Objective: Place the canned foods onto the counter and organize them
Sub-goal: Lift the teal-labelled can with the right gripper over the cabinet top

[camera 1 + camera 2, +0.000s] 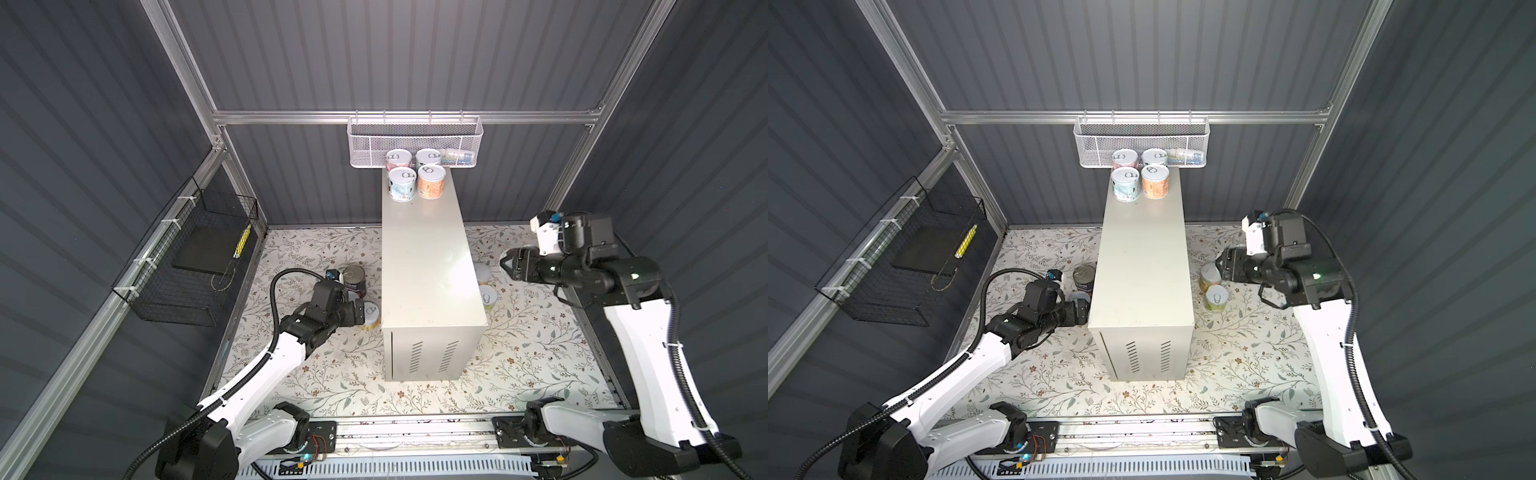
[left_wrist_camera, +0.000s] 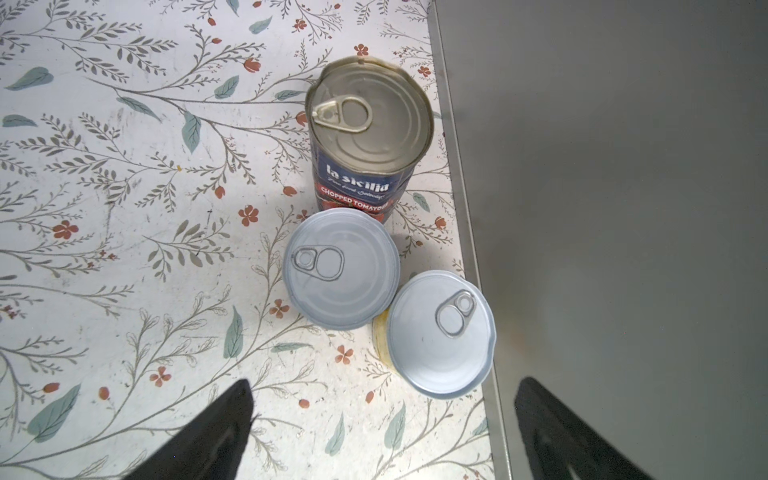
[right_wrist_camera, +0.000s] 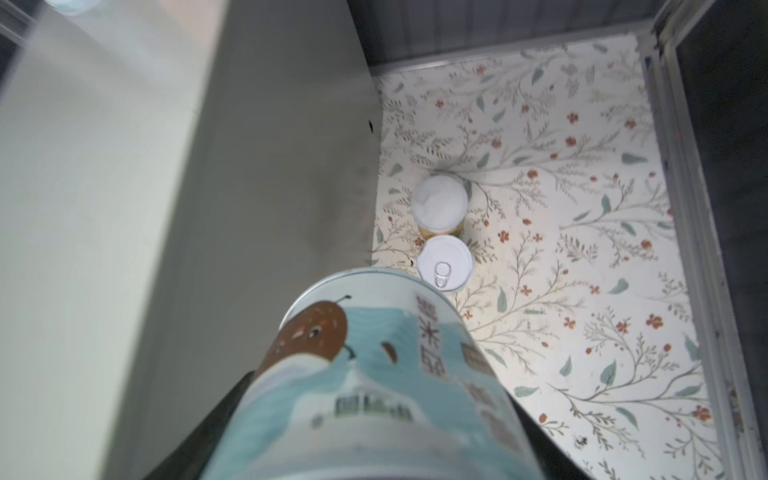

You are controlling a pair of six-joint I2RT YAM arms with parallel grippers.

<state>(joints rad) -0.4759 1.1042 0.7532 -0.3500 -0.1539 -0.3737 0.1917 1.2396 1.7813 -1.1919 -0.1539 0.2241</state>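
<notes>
Counter (image 1: 428,266) half-hides 2 tins (image 1: 488,296); left pincer (image 2: 386,384) spread; right pincer (image 1: 1222,264) pinching blue-label tin (image 3: 374,374).

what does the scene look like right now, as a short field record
counter: four tins grouped at its far end
left tool: open, close to two small tins beside the tomato can, all on the floor
right tool: shut on a light-blue tin
floor, right of counter: two tins standing
</notes>
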